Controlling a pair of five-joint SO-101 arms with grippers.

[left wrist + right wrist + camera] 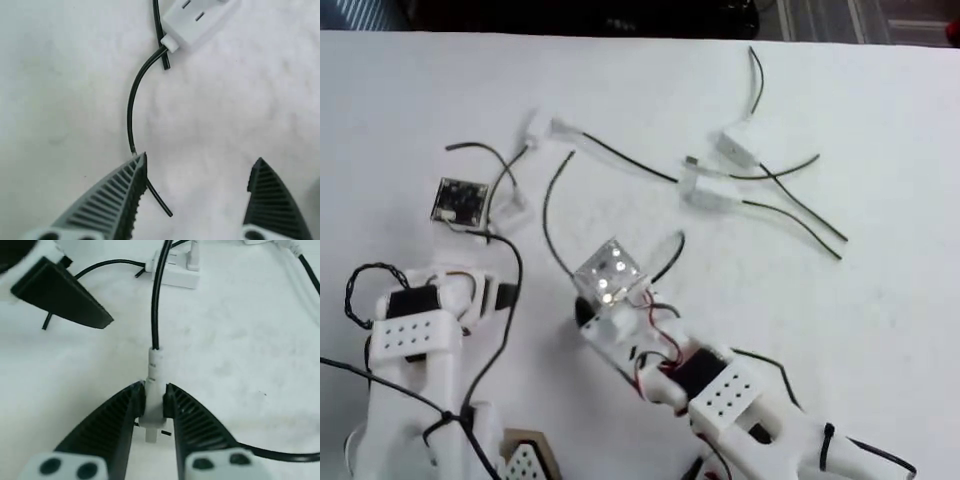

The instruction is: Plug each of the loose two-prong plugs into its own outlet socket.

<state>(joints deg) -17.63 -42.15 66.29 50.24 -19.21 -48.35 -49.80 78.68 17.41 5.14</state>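
My right gripper (154,386) is shut on a white two-prong plug (155,367), and the plug's black cord (159,295) runs away across the table. In the high view this arm (720,395) lies at the lower middle. A white outlet socket (172,272) lies past the plug, beside a dark finger (60,295) of the other arm. My left gripper (201,159) hangs open over the bare table. A thin black cord (131,105) leads from one of its fingertips (140,162) to a white outlet socket (197,17); that socket (510,208) sits just beyond the left arm (415,330).
Another white connector (545,128) with a long black cord lies at the back, left of centre. Two more white connector pieces (710,192) (735,148) with trailing cords lie to the right. The table's far edge (640,38) borders a dark floor.
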